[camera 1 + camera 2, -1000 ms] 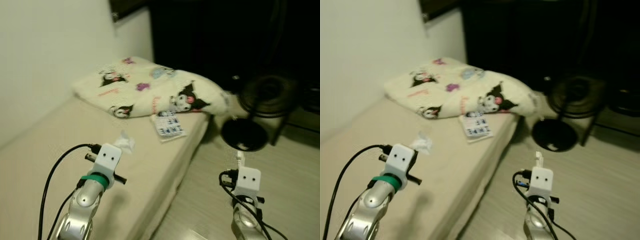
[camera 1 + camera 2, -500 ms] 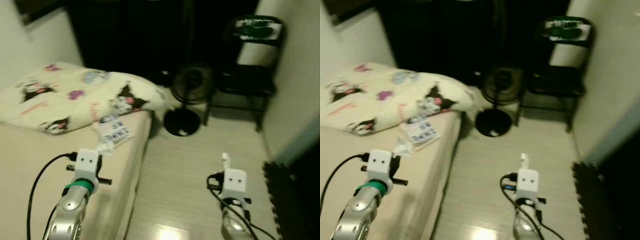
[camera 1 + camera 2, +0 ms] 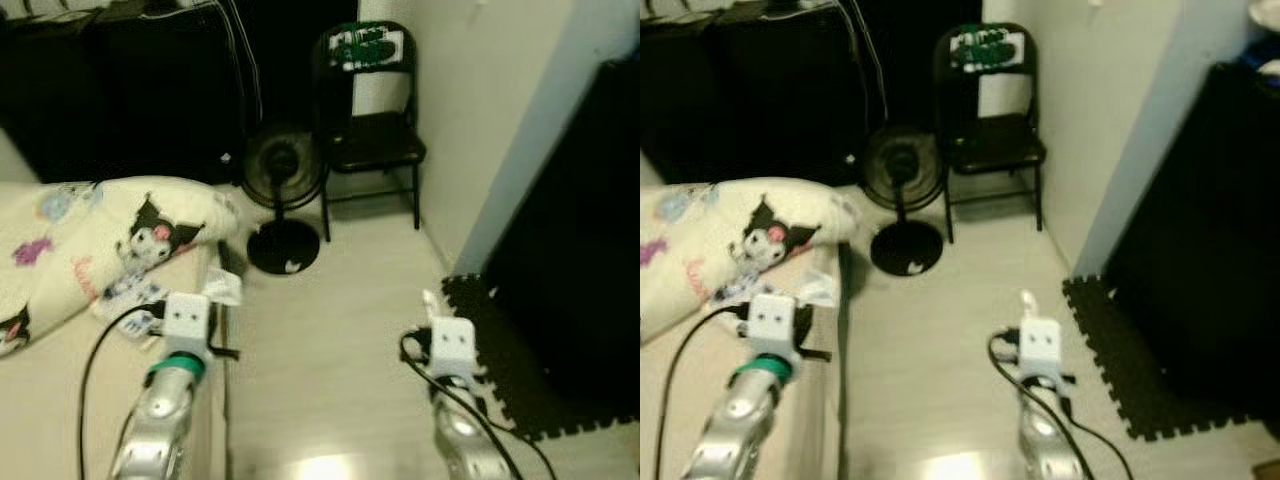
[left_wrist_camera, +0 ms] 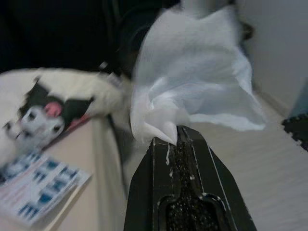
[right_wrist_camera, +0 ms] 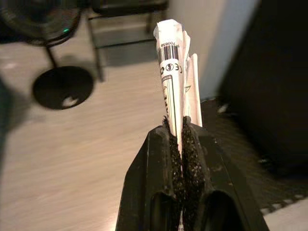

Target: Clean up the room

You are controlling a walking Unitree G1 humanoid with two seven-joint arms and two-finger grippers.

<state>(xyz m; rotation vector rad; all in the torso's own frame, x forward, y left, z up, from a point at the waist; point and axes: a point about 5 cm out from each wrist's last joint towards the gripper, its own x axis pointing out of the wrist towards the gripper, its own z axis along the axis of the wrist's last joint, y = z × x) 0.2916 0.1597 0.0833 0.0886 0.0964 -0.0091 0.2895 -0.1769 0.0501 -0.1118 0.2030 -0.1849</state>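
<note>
Tissue (image 4: 192, 82) pinched at left fingers' (image 4: 166, 159) tips, seemingly.

The bed (image 3: 60, 400) sits at the left, carrying a cartoon-print blanket (image 3: 90, 225) and a printed packet (image 3: 125, 300) near its right edge. The pale floor (image 3: 330, 330) bears a fan (image 3: 283, 215), a folding chair (image 3: 368, 120) farther off, and a dark foam mat (image 3: 510, 360) at right.
</note>
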